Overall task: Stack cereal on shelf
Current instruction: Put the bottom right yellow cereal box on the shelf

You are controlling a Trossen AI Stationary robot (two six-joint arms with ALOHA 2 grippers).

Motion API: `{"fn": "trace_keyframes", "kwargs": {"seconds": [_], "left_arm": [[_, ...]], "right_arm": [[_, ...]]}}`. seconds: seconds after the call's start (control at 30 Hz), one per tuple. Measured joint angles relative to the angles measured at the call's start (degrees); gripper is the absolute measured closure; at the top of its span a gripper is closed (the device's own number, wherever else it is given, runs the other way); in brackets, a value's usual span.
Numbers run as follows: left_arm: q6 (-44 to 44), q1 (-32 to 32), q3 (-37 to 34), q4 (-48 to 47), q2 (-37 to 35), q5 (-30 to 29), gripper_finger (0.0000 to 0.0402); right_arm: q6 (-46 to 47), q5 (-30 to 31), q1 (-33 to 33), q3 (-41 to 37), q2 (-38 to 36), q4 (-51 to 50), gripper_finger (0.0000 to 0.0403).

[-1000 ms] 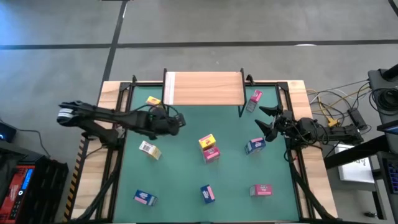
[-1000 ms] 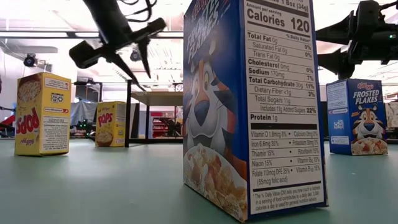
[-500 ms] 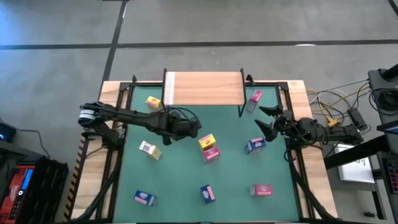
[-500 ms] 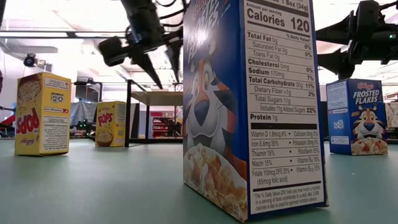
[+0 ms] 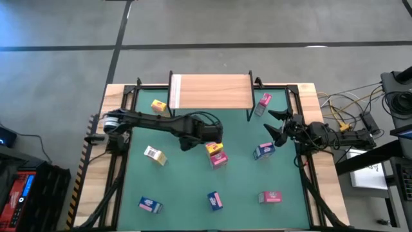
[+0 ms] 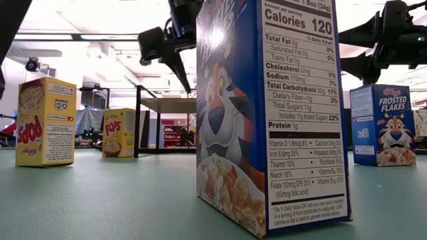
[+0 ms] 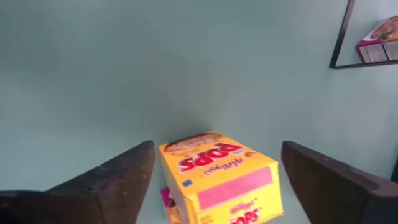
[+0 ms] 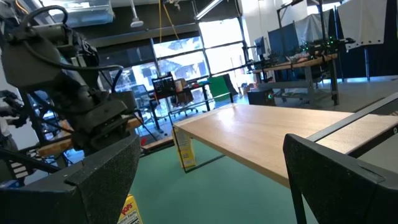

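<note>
High view shows a grey concrete floor [image 5: 257, 26] crossed by dark seam lines, and on it a pale wood table [image 5: 109, 193] covered by a green mat [image 5: 180, 187]. At the table's far edge stands the shelf [image 5: 210, 91], a light wooden board on thin black legs, with nothing on its top. Cables and equipment [image 5: 360, 122] crowd the floor to the right of the table.

Cereal boxes lie scattered on the mat. A yellow box [image 5: 158, 106] and a pink box [image 5: 263, 102] sit near the shelf's legs, another yellow box [image 5: 154, 154] lies at the left, and a blue box [image 5: 264, 151] at the right. Three more boxes line the near edge. At the centre a yellow Pops box [image 7: 217, 180] sits against a pink box [image 5: 219, 158].

From the left, the left gripper [image 7: 214, 171] reaches to the centre and hovers over the Pops box, fingers spread wide to either side of it, not touching. At the right edge, the right gripper [image 5: 275, 122] waits above the mat, fingers wide apart, holding nothing.
</note>
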Motion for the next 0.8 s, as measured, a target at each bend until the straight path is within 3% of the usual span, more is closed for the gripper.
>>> {"fn": "trace_keyframes", "kwargs": {"seconds": [0.2, 0.6, 0.8], "left_arm": [[-0.4, 0.0, 5.8, -1.6, 3.8, 2.4, 0.0005], [-9.3, -0.4, 18.3, -9.4, 13.0, 11.4, 0.0003], [-14.0, -0.7, 27.4, -16.9, 18.6, 11.6, 0.0003]], "right_arm": [[0.0, 0.0, 0.0, 0.0, 0.0, 0.0, 0.0019], [0.0, 0.0, 0.0, 0.0, 0.0, 0.0, 0.0019], [0.0, 0.0, 0.0, 0.0, 0.0, 0.0, 0.0019]]}}
